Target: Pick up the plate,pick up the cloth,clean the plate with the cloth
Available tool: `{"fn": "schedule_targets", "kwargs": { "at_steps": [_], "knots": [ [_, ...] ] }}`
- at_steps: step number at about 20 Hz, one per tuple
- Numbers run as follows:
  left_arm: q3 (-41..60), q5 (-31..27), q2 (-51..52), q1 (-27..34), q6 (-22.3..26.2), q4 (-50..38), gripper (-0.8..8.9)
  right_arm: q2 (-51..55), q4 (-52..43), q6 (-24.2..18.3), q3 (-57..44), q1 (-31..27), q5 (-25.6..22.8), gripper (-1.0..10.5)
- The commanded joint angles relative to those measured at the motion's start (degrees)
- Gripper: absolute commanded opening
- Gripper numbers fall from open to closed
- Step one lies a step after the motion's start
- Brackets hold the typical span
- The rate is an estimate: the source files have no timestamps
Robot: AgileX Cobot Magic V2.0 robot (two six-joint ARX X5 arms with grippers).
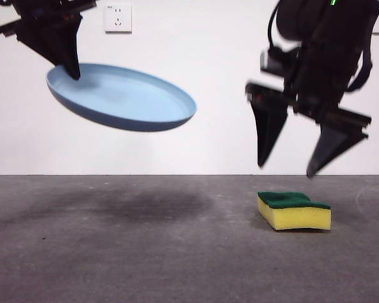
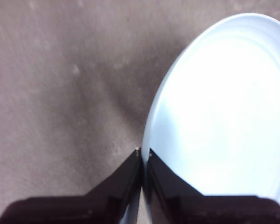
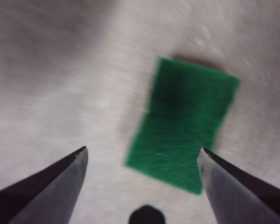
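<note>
**Plate held aloft, sponge on the table under the second gripper**

The left gripper [image 1: 72,68] is positioned high at the left of the front view. Its two black jaws are pinched together on the rim of the plate [image 1: 123,96]; the left wrist view shows the jaw tips nearly meeting, with the light-blue rim [image 2: 148,126] clamped between them. The plate hangs clear of the table [image 1: 145,252], tilted, its far edge lower than the gripped edge. A soft shadow lies on the grey surface beneath it.

The right gripper [image 1: 287,169] hangs above the cloth [image 1: 294,210], not touching it. Its jaws are spread wide apart. In the right wrist view the green face [image 3: 182,135] lies between the two jaw tips, somewhat blurred.

The cloth, a yellow sponge, rests flat on the table at the right, green scouring layer upward, well apart from the plate.

A white wall socket [image 1: 117,18] is mounted on the wall behind.
</note>
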State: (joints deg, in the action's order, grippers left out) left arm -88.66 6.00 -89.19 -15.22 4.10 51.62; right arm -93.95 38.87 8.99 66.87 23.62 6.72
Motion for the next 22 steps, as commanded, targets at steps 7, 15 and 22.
{"fn": "schedule_targets", "kwargs": {
  "at_steps": [7,15,22],
  "knots": [
    [-1.6,0.1,0.4,-0.1,2.0,1.6,-0.09,-8.9,-4.3,-0.5,0.1,0.1,-2.7,3.7],
    [-1.6,0.1,0.4,-0.1,2.2,1.6,-0.09,-10.3,-6.5,-0.5,0.1,0.0,-2.9,1.0],
    [-1.6,0.0,0.4,-0.1,2.2,1.6,-0.09,-5.3,-7.6,-1.6,0.1,0.3,-0.2,-0.2]
  ]
}}
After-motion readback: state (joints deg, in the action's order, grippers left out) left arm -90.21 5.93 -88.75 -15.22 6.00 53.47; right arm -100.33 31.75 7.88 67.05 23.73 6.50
